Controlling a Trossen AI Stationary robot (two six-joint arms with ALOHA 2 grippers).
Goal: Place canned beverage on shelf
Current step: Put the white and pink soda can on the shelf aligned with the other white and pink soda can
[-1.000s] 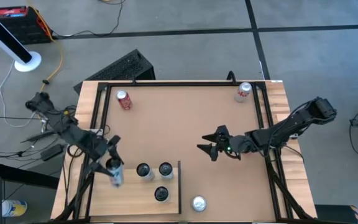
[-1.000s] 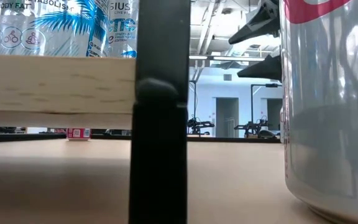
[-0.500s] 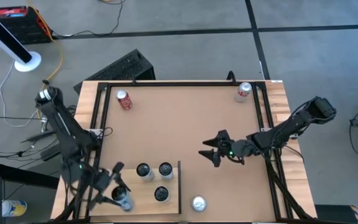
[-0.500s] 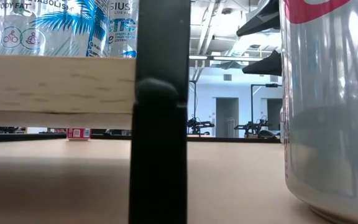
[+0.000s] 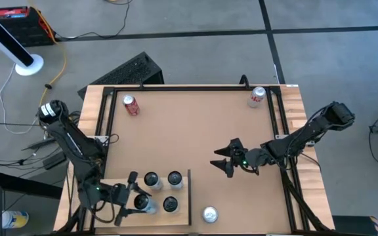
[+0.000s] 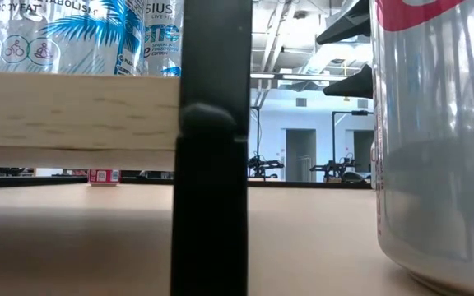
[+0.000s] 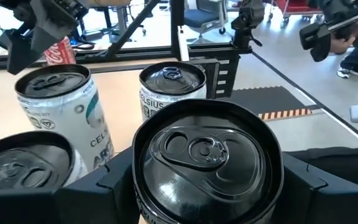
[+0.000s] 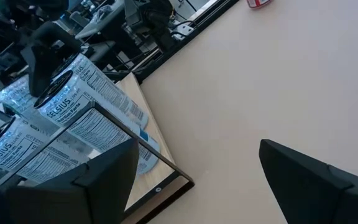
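The shelf (image 5: 113,188) is a pale board at the table's near left, with a black rail (image 5: 189,196) on its right side. Three silver cans (image 5: 151,179) (image 5: 174,178) (image 5: 170,204) stand upright on it. My left gripper (image 5: 138,202) is over the shelf's near part, shut on a fourth can (image 7: 207,155). My right gripper (image 5: 220,160) is open and empty above the table's middle right; it also shows in the low view (image 6: 352,53). My left gripper pinches the can's side wall just below its top rim (image 7: 143,194) between its two fingers (image 7: 104,186), one on each side. The fingers come level from the table's left side. The can is upright beside the standing cans; whether its base rests on the shelf, I cannot tell.
A silver can (image 5: 209,214) stands on the table right of the rail, huge in the low view (image 6: 443,131). A red can stands at the far left corner and a silver can at the far right. A black frame (image 5: 189,88) rims the table. The middle of the tabletop (image 5: 189,131) is bare.
My left arm has swung the can toward the table's near edge along the shelf's left side, then right over the shelf's near part, next to the standing cans. The can has stayed in the fingers. My right gripper has barely drifted.
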